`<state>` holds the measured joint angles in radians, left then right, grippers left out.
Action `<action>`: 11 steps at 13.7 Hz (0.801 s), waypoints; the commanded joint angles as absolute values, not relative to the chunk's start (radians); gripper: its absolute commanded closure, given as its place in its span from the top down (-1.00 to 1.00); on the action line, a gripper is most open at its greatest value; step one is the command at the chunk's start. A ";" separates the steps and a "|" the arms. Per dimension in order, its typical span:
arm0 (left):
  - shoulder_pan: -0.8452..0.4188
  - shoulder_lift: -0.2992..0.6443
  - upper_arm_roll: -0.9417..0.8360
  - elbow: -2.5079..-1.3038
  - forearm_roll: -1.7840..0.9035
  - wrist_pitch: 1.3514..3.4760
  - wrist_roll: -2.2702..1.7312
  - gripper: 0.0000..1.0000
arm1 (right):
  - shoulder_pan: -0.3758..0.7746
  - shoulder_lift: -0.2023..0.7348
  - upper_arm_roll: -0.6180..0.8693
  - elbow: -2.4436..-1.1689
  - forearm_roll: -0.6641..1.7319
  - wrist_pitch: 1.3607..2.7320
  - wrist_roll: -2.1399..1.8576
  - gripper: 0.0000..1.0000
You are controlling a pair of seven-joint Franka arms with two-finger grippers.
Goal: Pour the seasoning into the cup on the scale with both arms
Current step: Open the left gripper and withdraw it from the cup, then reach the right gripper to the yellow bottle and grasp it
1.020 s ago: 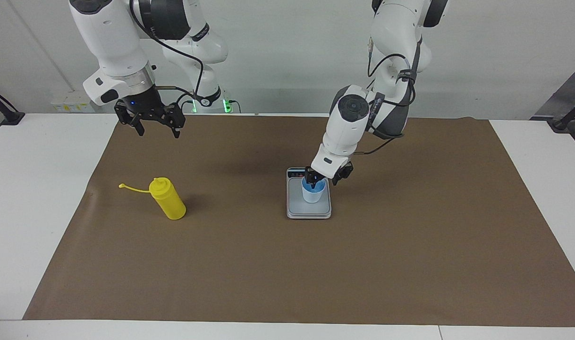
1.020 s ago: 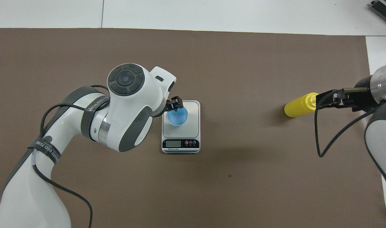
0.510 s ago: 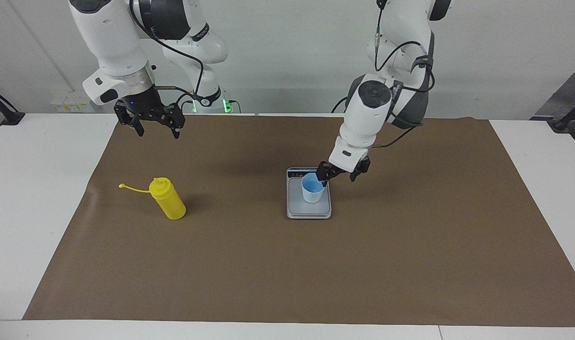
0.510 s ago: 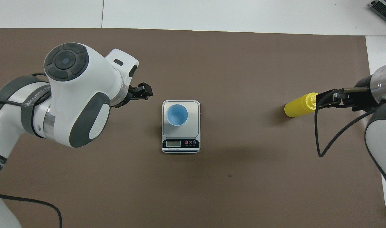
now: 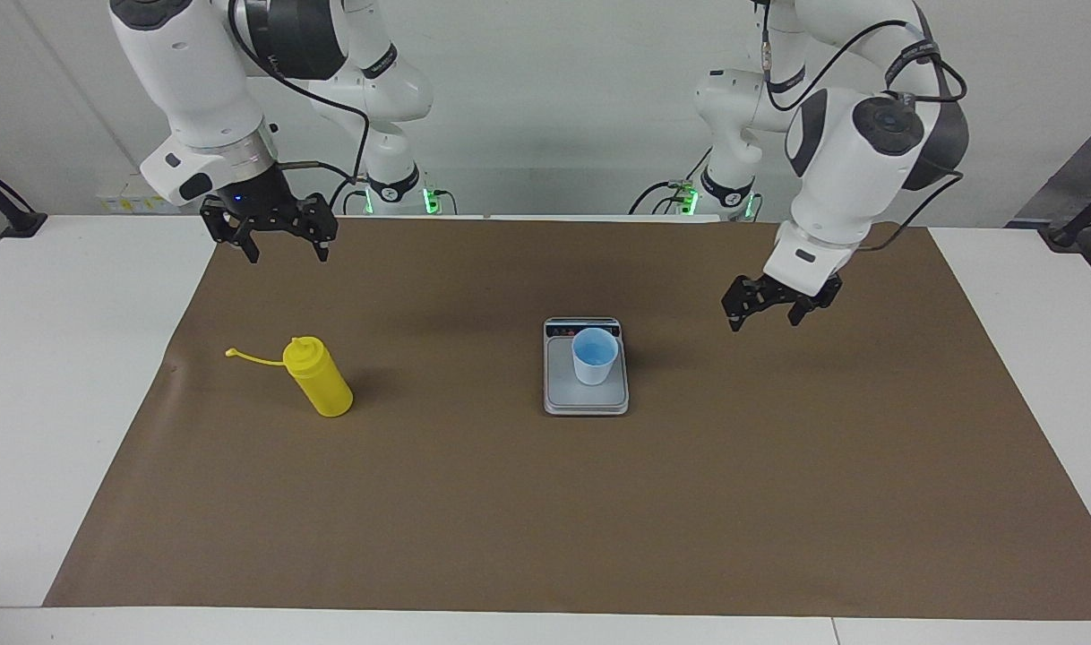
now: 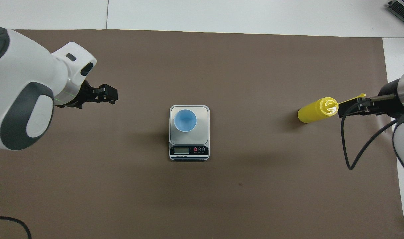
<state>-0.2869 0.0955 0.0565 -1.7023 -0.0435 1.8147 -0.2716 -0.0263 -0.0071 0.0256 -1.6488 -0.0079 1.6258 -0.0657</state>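
Seasoning bottle (image 5: 319,377) stands upright, nozzle up; left gripper (image 5: 762,318) and right gripper (image 5: 282,248) gape empty.

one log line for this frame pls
cup: upright on scale | bottle: standing free, uncapped | left claw: open, empty, over mat | right claw: open, empty, over mat's edge

White table (image 5: 80,376) under brown paper mat (image 5: 545,502); plain white wall (image 5: 545,98); even light.
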 commanded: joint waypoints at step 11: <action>-0.041 0.038 0.043 -1.559 0.068 1.580 0.222 1.00 | -0.291 -0.158 0.028 -2.117 0.331 2.071 -0.857 1.00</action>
<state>-0.0414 0.0111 0.0561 -1.6487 0.0367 1.6456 0.2070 -0.2468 -0.1140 0.0210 -2.0109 0.2340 1.9945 -0.7089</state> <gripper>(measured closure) 0.000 0.000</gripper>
